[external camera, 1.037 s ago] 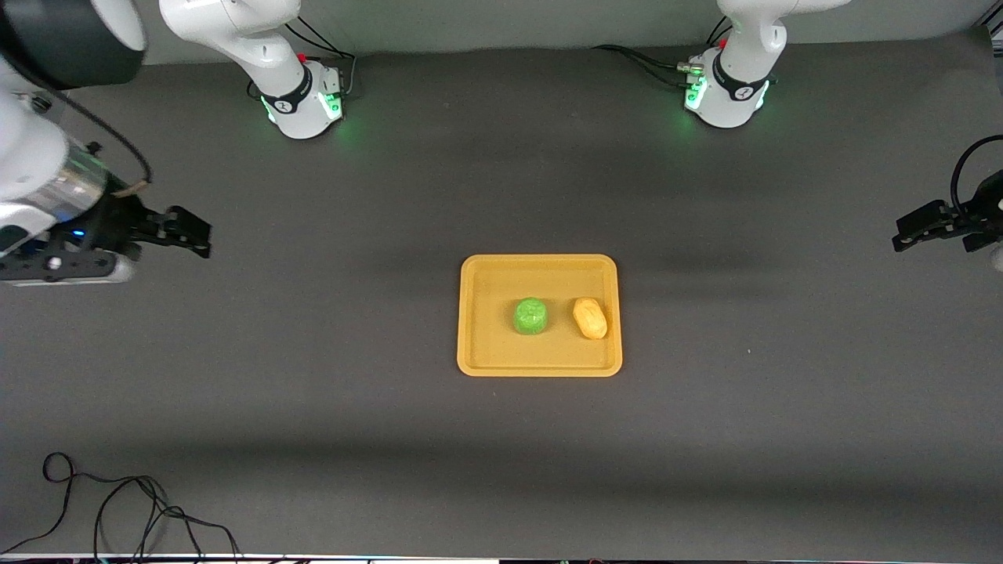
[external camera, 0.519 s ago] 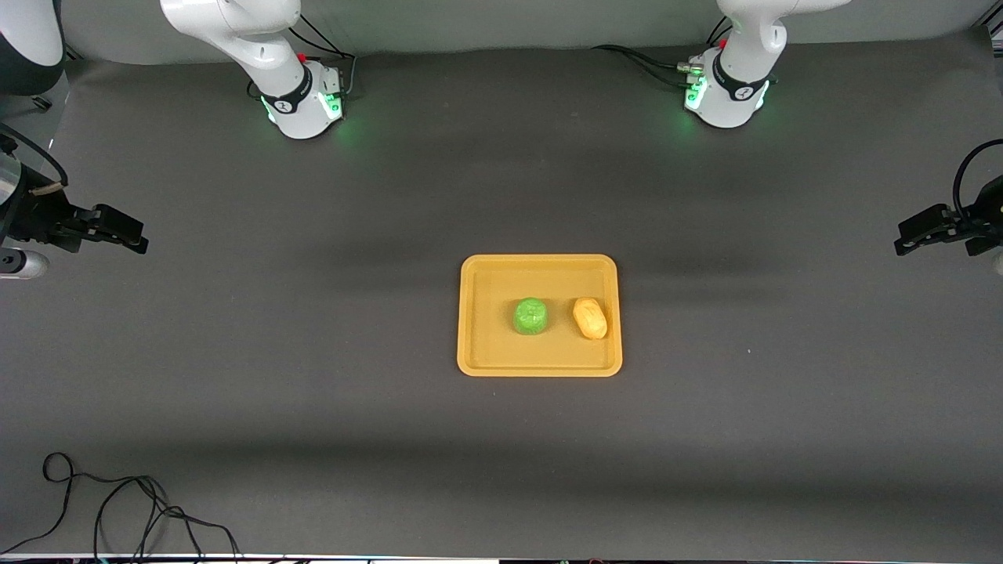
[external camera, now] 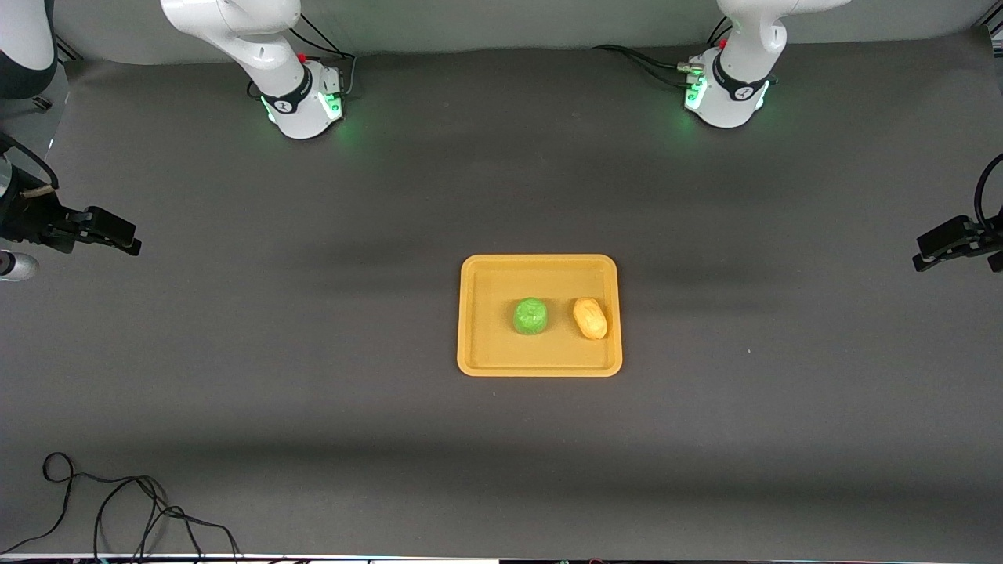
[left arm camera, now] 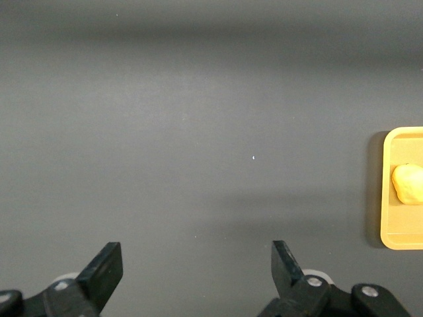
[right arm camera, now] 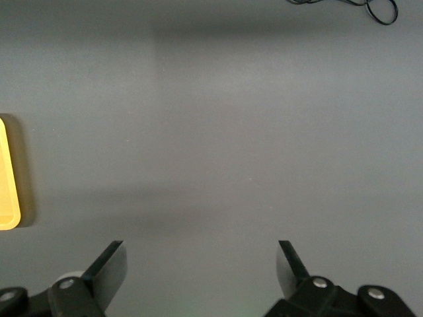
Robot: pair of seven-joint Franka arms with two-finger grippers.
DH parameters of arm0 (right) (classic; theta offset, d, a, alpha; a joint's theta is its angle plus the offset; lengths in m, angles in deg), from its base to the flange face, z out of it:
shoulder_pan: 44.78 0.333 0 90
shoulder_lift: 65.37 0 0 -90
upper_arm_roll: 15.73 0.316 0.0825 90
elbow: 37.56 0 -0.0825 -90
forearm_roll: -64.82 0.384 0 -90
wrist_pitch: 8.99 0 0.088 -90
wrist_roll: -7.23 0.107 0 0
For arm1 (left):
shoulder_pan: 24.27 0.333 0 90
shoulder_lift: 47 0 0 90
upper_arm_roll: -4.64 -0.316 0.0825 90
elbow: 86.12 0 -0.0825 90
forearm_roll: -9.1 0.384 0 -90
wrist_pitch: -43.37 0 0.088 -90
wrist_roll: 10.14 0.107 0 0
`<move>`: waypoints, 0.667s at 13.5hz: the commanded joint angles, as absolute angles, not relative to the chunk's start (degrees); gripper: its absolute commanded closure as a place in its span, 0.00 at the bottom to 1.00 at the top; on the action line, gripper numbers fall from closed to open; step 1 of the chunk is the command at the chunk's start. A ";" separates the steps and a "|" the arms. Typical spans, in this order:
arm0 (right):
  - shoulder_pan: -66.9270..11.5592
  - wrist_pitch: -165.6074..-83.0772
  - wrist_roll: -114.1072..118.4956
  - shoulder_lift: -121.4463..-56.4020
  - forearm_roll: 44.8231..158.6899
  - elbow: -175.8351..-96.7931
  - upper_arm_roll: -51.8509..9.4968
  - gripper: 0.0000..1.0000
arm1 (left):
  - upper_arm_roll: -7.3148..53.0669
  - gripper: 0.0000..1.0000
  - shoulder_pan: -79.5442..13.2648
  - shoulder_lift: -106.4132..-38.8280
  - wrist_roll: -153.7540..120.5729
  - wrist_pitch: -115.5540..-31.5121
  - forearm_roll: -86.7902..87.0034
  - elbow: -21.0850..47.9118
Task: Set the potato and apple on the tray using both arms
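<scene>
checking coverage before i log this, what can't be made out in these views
- Left wrist view: the tray and potato are cut off by the frame edge; the apple is out of frame.
- Right wrist view: only a sliver of tray shows at the edge; neither food item appears.
- Front view: the left gripper and right gripper sit at the frame edges, their wrists cut off.

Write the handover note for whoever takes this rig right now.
Left tool: open, empty, over bare table at the left arm's end.
Right tool: open, empty, over bare table at the right arm's end.
Apple and potato: side by side on the tray, apart, potato toward the left arm's end.
Done: both items placed.
Left: nothing to place; likely just park the arms.
</scene>
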State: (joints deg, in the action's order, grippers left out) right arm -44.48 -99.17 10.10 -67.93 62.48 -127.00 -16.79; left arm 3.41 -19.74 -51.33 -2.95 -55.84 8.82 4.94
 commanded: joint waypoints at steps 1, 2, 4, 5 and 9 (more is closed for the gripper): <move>-45.22 -99.51 9.69 -67.92 63.24 -126.76 -16.34 0.00 | 3.32 0.00 -20.40 -52.27 -2.32 -54.28 9.45 3.00; -45.22 -99.51 9.60 -67.92 63.33 -126.85 -16.43 0.00 | 3.32 0.00 -20.49 -52.27 -2.40 -53.67 9.45 3.00; -45.31 -97.94 9.25 -68.01 64.20 -126.94 -16.52 0.00 | 3.32 0.00 -20.49 -52.27 -2.41 -53.32 9.45 3.00; -45.31 -97.67 9.16 -68.01 65.86 -126.94 -16.61 0.00 | 3.32 0.00 -20.49 -52.36 -2.41 -53.31 9.36 3.00; -45.49 -97.49 8.98 -67.92 66.76 -126.85 -16.69 0.00 | 3.32 0.00 -20.57 -53.50 -2.32 -54.28 8.93 1.78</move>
State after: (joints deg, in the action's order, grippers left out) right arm -44.77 -97.95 10.10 -68.04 65.31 -127.06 -16.83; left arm 3.57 -19.99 -51.94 -2.90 -55.16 8.81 4.67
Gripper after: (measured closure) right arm 0.000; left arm 0.000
